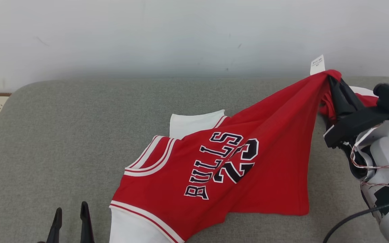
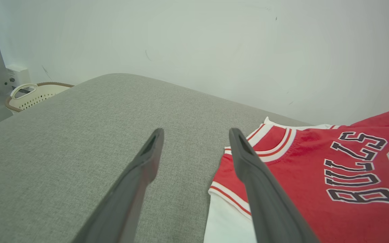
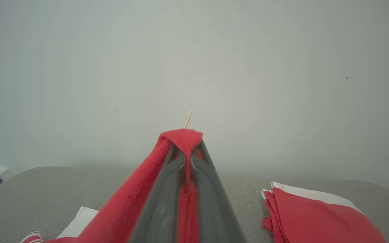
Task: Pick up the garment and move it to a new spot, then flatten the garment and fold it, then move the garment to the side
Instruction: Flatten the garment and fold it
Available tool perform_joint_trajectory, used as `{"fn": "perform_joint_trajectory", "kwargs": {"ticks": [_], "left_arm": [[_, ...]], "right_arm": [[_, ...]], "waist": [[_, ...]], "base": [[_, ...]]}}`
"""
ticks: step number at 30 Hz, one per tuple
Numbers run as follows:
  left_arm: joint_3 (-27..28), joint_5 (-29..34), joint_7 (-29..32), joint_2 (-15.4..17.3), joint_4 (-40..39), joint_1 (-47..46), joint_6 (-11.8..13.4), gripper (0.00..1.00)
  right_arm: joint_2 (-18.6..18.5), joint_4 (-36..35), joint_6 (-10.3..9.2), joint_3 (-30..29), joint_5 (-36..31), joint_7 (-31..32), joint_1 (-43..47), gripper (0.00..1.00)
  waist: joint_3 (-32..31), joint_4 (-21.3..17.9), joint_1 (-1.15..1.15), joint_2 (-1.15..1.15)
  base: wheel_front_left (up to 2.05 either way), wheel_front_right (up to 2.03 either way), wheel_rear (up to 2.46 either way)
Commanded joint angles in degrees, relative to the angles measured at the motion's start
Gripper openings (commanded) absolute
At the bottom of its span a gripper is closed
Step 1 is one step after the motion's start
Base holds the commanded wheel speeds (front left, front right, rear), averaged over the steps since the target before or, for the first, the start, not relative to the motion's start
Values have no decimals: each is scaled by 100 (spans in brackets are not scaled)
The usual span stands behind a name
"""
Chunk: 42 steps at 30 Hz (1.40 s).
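The right pincer (image 1: pixel 331 82) (image 3: pixel 186 152) is clamped narrow on a pinch of the garment (image 1: pixel 268 135) (image 3: pixel 127 209). Red cloth is squeezed between its two dark fingers and bunched over their tips, lifted clear of the surface (image 1: pixel 79 135). Just above the tips a small white tag (image 1: pixel 317 64) stands up, its print too small to read. From the grip the garment slopes away in a taut red sheet to where the rest lies on the grey woven surface.

It is a sleeveless jersey with red-and-white striped trim at the neck and armholes, and white cloth shows beneath. Black block letters edged in white read "BULLS" beside the number "23", lying sideways.

On the right pincer's other side a bunched heap of red and white cloth (image 3: pixel 316 219) rests on the surface. Whether it joins the garment I cannot tell.

The left pincer (image 1: pixel 71 211) (image 2: pixel 196 135) stands wide and holds nothing, just beside the garment's striped edge. Beyond it, off the surface's end, sits a cream perforated basket (image 2: pixel 35 96) with a brown rim.
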Motion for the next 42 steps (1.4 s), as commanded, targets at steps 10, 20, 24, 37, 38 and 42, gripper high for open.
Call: {"fn": "perform_joint_trajectory", "kwargs": {"ticks": [10,20,24,37,38,42], "left_arm": [[62,90,-20,-81,48,-41,-131,100],[79,158,-20,-121,116,-160,-202,100],[151,167,-20,-128,125,-147,-234,100],[246,269,-20,-147,-8,-25,-212,100],[258,276,-20,-148,-33,-3,-202,100],[288,281,-20,-151,-104,49,-199,100]], "right_arm": [[58,828,-2,490,87,191,-740,0],[309,2253,-2,1017,-153,-97,-1308,100],[350,2460,-2,1158,-72,-226,-1330,100],[227,1561,-2,1166,482,-527,-302,100],[209,1434,-2,1162,477,-532,-154,100],[172,805,-2,952,541,-529,468,100]], "waist": [[50,192,0,0],[172,316,0,0],[170,225,0,0],[103,-148,0,0],[96,-183,0,0],[81,-311,0,0]], "base": [[0,0,0],[0,0,0],[0,0,0],[0,0,0],[0,0,0],[0,0,0]]}}
